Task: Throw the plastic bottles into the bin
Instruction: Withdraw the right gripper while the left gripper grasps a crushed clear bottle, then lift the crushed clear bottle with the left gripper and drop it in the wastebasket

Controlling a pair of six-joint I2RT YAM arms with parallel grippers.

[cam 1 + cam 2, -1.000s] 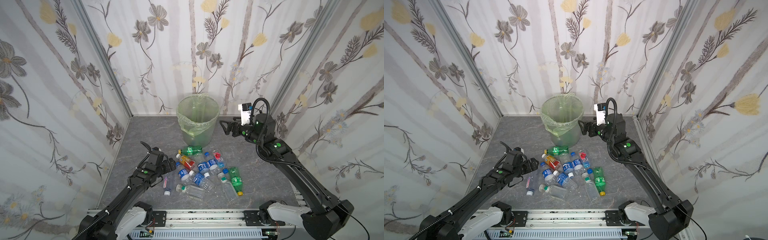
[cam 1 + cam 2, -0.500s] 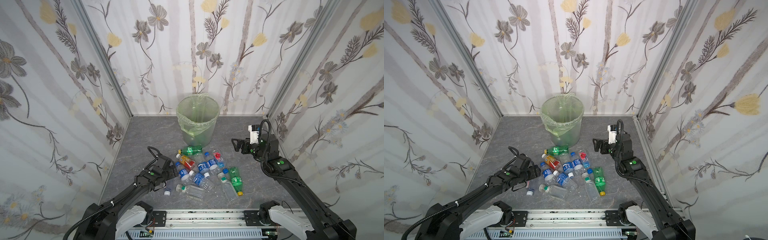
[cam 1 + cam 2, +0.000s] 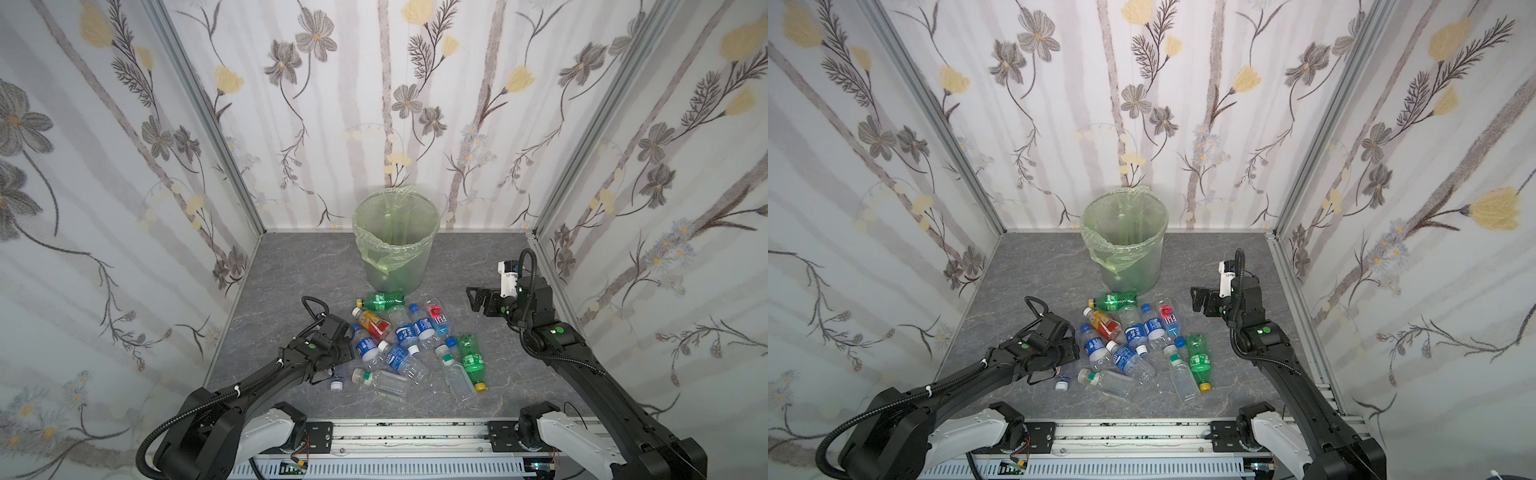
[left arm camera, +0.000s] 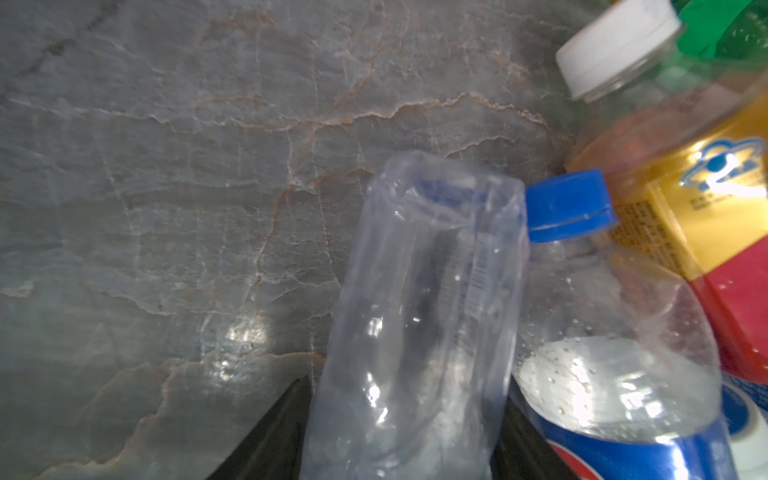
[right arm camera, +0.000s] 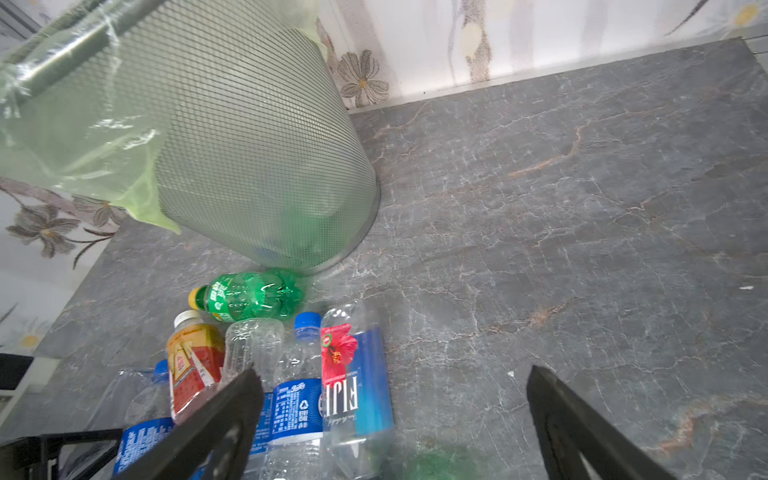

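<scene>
Left pincer [image 4: 405,395] is down low at the nine o'clock edge of the heap, and its black fingers [image 4: 270,436] are clamped on either side of a clear bottle [image 4: 419,311] that lies on the grey bench [image 3: 291,270]. Right beside it, touching, sits a blue-capped bottle [image 4: 615,353], with the orange-red labelled one [image 4: 685,216] just past that. The plastic bottles [image 3: 405,332] lie scattered mid-bench in both top views. At twelve o'clock from them the bin [image 3: 399,274] stands upright, green bag over its rim, a green bottle [image 3: 380,300] at its foot. Over at two o'clock the right pincer [image 5: 395,372] hovers above the bench, jaws spread wide, nothing between them.
</scene>
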